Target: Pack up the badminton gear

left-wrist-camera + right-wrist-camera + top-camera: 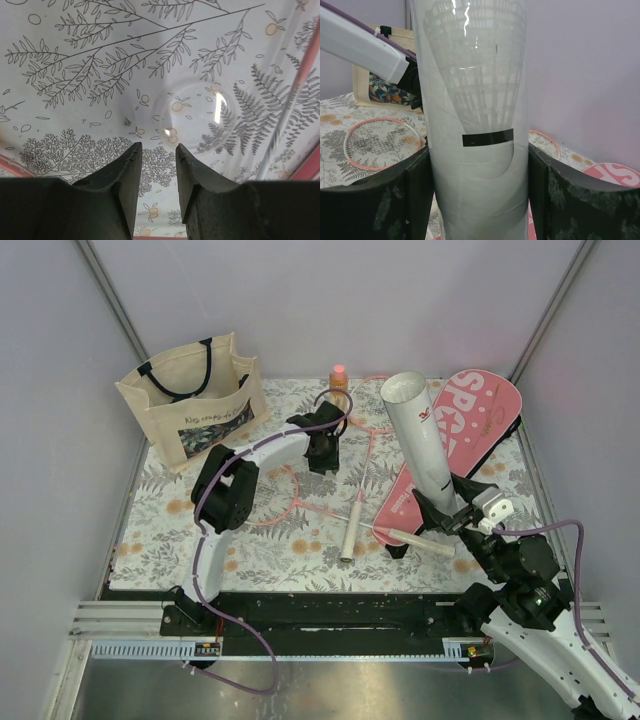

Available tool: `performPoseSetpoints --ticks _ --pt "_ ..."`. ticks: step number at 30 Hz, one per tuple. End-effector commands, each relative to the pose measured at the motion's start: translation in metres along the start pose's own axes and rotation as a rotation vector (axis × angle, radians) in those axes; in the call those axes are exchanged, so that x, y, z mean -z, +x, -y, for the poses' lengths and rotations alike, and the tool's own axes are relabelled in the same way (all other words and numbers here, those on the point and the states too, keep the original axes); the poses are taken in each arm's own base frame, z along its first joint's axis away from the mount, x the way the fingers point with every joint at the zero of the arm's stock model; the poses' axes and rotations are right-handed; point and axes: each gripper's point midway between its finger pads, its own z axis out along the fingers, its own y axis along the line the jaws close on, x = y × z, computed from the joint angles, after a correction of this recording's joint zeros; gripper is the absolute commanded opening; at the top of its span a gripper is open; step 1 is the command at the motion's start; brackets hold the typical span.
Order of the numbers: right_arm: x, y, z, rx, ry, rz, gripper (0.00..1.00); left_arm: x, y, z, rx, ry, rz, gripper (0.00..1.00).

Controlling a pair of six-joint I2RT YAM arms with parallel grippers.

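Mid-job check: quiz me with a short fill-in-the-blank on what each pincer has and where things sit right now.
1. The right pincer holds the ____ tube.
2. The left pincer holds ____.
3. The tote bag stands to the ____ of the orange bottle.
Missing words: white; nothing; left.

Floral table (200, 540) bears rackets (352, 520), cover (490, 415), bottle (339, 385), tote (190, 405)
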Motion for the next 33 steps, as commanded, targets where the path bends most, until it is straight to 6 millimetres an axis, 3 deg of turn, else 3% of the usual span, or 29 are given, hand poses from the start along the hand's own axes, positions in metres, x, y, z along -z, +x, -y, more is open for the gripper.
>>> performPoseSetpoints --ticks 1,10,22,28,33 --pt "0.004 -0.037 0.010 0.004 0.028 0.110 0.38 -0.002 -0.023 0.006 0.018 -0.005 0.079 0.36" --pt "0.006 -0.042 0.012 0.004 0.037 0.116 0.38 -0.020 -0.011 -0.003 0.018 -0.054 0.027 0.33" --pt "0.004 -0.039 0.010 -0.013 0.031 0.114 0.38 0.007 -0.007 -0.036 -0.016 -0.196 0.046 0.10" --pt "0.004 -0.040 0.009 -0.025 0.029 0.119 0.38 0.013 -0.010 -0.038 -0.017 -0.203 0.061 0.00" --pt "0.004 -0.036 0.009 -0.024 0.031 0.107 0.38 0.017 -0.009 -0.034 -0.015 -0.181 0.060 0.00"
